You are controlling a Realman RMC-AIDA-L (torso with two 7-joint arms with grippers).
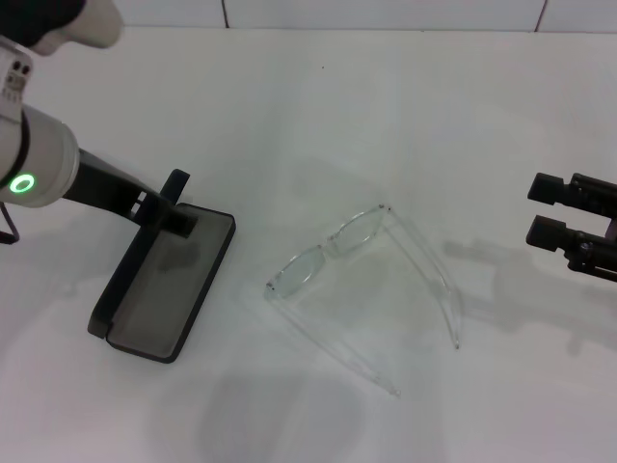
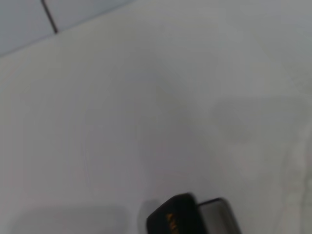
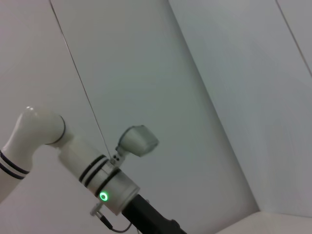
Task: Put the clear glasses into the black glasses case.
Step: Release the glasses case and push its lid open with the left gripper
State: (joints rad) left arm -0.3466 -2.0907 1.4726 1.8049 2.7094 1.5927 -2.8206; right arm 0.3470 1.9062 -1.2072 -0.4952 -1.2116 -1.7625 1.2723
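Black and matte, the glasses case (image 1: 162, 289) lies open on the white table (image 1: 386, 106), its grey lining facing up. The left gripper (image 1: 174, 204) hovers above the far end of the case, a finger reaching over the lining, and the jaws stand apart and grip nothing that I can make out. The left wrist view catches only a corner of the case with a trace of orange lettering.

Off to that gripper's right, apart from the case, the clear glasses (image 1: 333, 249) sit on the table with both thin arms unfolded, pointing away from the case toward the near edge. The right gripper (image 1: 551, 207) hangs off to the right of the glasses, its two fingers parted and empty.

By my reading the case is open, and the pick-up has not yet begun. Next, the right gripper should reach toward the frame, close on the bridge or a lens rim, and carry it over the lining; the splayed arms may need folding to fit.
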